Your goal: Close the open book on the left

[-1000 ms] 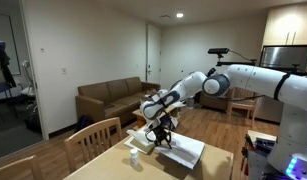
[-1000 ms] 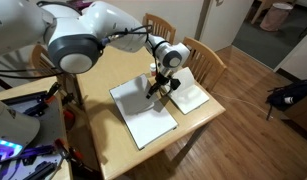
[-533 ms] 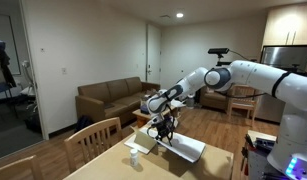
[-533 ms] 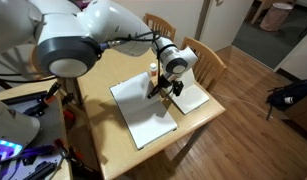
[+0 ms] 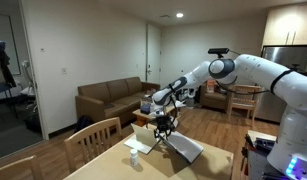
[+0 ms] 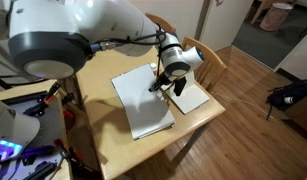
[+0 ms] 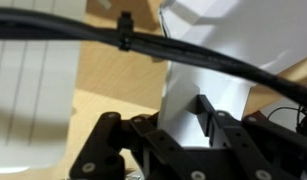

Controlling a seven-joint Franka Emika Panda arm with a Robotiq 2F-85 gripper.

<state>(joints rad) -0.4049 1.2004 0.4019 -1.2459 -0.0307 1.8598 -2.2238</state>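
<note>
Fingers [image 7: 208,112] clamp the book [image 6: 143,100] at its lifted edge.

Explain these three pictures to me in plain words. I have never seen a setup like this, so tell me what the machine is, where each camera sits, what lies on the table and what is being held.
The white machine is a jointed robot arm that ends in a dark two-fingered hand. Two pictures come from cameras standing in the room, apart from the robot. The third comes from a camera on its wrist, looking down past the fingers. On the wooden table lies a large open book with plain white pages, and beside it a smaller white booklet. The hand is down over the big book, and the wrist view shows a white page standing between its fingers. Whether the page is actually pinched, the pictures do not show clearly.
</note>
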